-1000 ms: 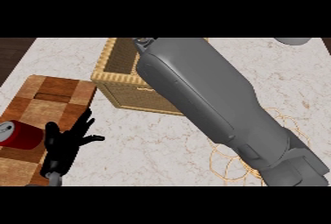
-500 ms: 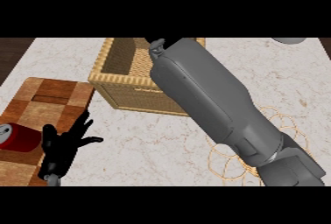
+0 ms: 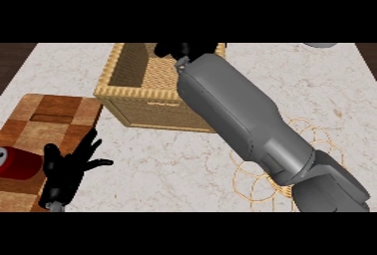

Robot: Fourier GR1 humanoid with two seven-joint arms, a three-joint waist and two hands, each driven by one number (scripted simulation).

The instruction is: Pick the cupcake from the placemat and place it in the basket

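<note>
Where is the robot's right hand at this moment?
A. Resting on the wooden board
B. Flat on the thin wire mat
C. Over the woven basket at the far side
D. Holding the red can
C: the right hand shows above the far rim of the basket, its grey forearm stretching across the counter.

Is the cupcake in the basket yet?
Cannot tell. The right hand is over the wicker basket, with its forearm hiding much of the inside; no cupcake shows anywhere.
</note>
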